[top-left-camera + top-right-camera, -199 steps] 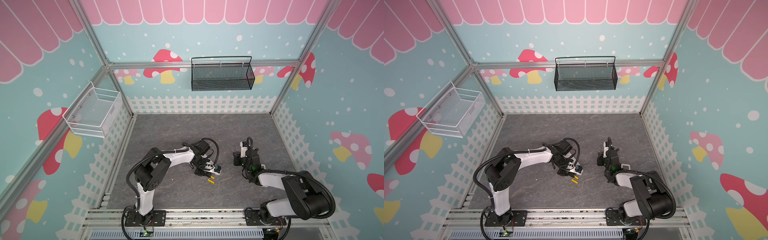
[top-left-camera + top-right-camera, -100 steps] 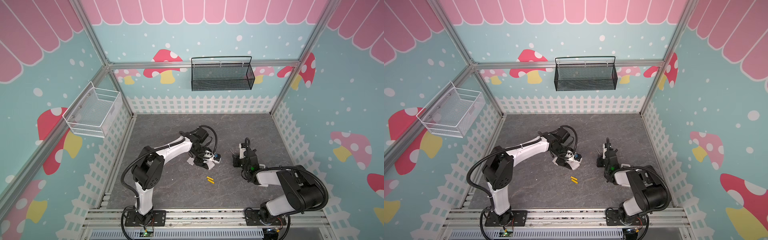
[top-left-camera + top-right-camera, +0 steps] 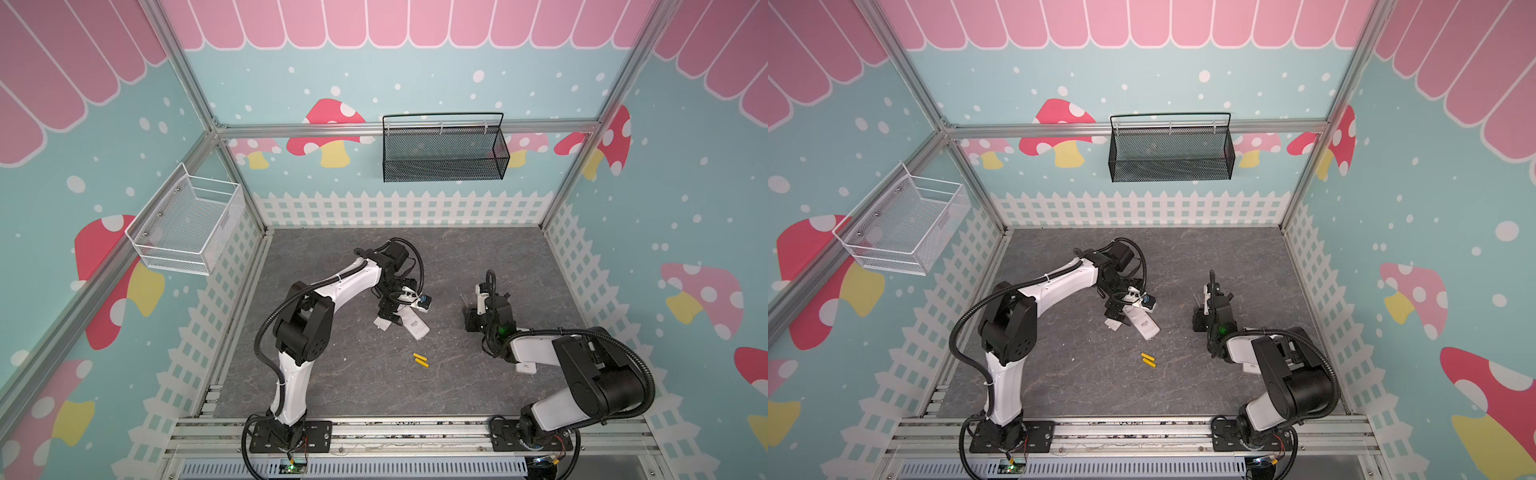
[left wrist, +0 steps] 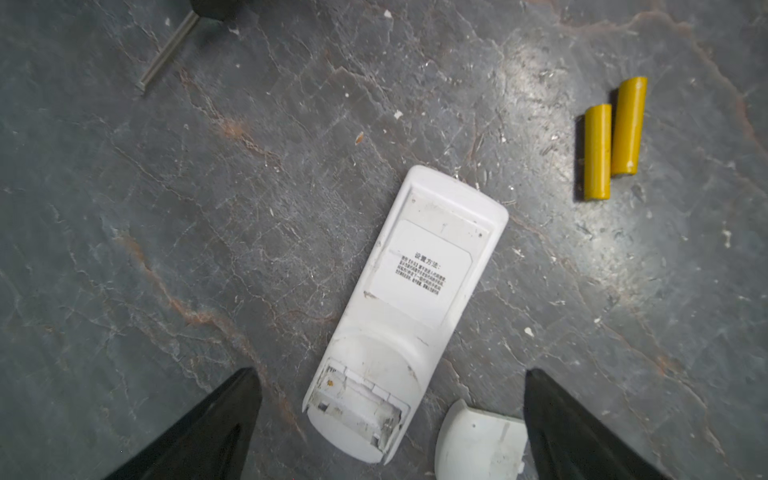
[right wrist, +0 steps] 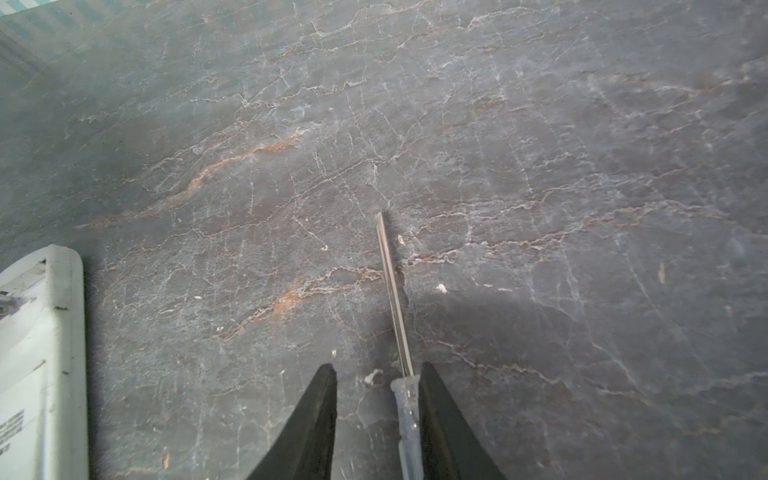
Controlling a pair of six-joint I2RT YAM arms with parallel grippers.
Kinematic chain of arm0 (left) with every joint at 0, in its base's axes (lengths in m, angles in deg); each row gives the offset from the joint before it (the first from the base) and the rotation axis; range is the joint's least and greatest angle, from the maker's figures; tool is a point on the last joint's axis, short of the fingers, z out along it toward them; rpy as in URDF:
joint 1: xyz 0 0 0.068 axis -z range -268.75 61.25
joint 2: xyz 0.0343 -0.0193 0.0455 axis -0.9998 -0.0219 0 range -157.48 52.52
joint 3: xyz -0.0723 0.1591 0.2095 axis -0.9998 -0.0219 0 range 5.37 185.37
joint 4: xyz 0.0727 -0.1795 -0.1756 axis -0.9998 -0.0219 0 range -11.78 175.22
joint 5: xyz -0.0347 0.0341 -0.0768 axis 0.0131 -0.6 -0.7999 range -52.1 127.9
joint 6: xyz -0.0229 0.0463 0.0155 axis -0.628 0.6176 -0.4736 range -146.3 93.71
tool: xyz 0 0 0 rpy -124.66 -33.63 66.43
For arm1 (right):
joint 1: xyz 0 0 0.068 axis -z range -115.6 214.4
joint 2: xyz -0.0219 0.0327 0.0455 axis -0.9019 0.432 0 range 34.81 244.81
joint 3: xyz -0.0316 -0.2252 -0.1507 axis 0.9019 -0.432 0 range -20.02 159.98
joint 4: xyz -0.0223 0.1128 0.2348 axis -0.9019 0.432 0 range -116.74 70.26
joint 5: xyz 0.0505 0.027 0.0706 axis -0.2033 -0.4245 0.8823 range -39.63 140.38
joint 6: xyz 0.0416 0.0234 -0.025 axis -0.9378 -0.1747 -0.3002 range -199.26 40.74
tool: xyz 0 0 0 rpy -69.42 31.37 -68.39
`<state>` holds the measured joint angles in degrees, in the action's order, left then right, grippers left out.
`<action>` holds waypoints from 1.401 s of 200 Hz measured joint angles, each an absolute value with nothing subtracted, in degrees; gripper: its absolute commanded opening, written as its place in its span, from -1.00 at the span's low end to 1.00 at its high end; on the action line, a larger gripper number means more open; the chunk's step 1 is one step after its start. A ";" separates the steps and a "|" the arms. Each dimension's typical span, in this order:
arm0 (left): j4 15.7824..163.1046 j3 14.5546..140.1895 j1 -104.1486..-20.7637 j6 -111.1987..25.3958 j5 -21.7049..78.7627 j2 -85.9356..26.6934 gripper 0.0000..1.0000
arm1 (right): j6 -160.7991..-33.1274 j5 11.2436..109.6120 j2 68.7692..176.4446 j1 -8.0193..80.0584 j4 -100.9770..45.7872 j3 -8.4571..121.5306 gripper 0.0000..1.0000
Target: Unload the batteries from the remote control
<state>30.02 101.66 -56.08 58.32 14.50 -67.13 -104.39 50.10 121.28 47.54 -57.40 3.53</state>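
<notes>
left gripper [image 4: 388, 370] wide open, empty, over remote [image 4: 419, 282]; cover [image 4: 478, 444] beside 1 jaw, 2 batteries [image 4: 598, 151] beyond. right gripper [image 5: 377, 365] part open, screwdriver [image 5: 392, 299] loose against 1 finger, bare floor [image 5: 540, 166] ahead.

Top cams high, whole scene; wrist cams close, floorward (both w/ remote [image 4: 407, 299])

Two yellow batteries [image 4: 597, 151], two white remotes [image 4: 411, 291], one loose cover [image 4: 478, 444], one screwdriver [image 5: 392, 291], one black basket [image 3: 442, 153], one white basket [image 3: 183, 224].
</notes>
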 measured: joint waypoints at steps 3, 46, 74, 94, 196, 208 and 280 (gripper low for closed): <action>29.89 102.01 -56.08 58.76 14.59 -67.66 0.99 | -104.37 49.99 120.93 47.54 -57.09 3.53 -0.20; 28.34 105.79 -55.95 63.20 15.81 -73.36 0.98 | -102.29 49.51 113.04 47.56 -50.32 5.44 0.75; 27.44 107.65 -55.75 64.77 16.56 -75.68 0.89 | -101.52 47.24 107.23 48.28 -43.52 8.43 0.97; 26.99 108.88 -55.60 65.45 17.37 -76.95 0.81 | -101.59 45.82 104.28 50.03 -36.83 11.36 0.99; 24.58 111.34 -55.29 67.07 18.74 -79.00 0.38 | -105.44 47.13 100.80 62.25 -9.36 16.91 0.99; 24.10 111.85 -55.32 66.89 18.87 -79.33 0.27 | -105.50 47.39 100.26 63.52 -7.94 16.91 0.98; 25.67 115.89 -58.00 63.18 19.46 -79.81 0.00 | -104.65 46.36 100.80 68.57 0.13 17.61 0.99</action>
<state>25.67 115.89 -58.00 63.18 19.46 -79.81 -104.65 46.36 100.80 68.57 0.13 17.61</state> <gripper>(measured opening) 0.548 0.993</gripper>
